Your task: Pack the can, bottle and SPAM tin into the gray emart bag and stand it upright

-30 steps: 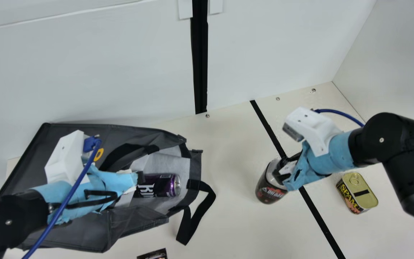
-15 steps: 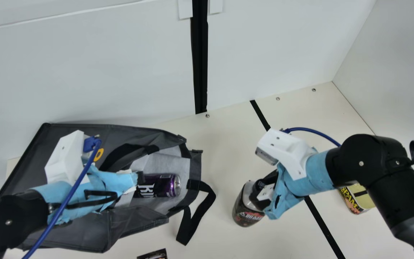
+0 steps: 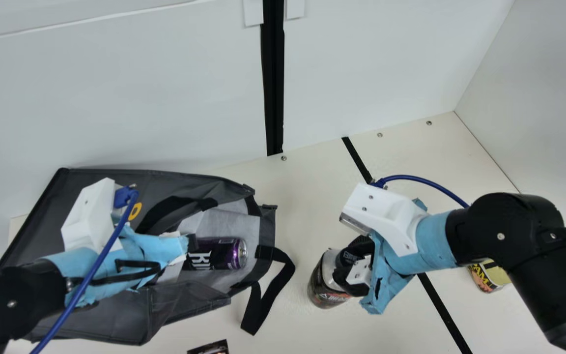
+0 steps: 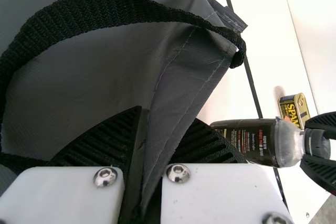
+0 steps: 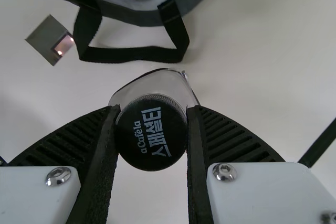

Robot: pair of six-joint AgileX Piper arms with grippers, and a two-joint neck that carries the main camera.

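"How will the bottle (image 3: 329, 287) behave?"

"Probably the heaviest of the lot if it's full. The body looks smooth, likely slick, with a little give. The hard cap (image 5: 151, 132) should bear a firm squeeze, though a grip that high could let the base swing."

"So where should it be held?"

"By the cap and neck, as the right gripper (image 5: 151, 116) has it: a finger pressed to each side of the cap. That leaves the base free to enter the bag (image 3: 130, 314) first."

"And where does it lie from that gripper?"

"The cap is between its fingers and the body stretches out beyond them, beside the bag's open mouth but outside it. Whether the base touches the table (image 3: 293, 196) can't be told."

"The left gripper (image 4: 167, 116)?"

"Closed on a fold of the bag's soft cloth, between the fingertips. The cloth may sag, so that pinch should help."

"The others?"

"The can (image 3: 219, 253) lies on its side inside the bag; the SPAM tin (image 3: 489, 278) sits on the table, well apart, past the bottle."
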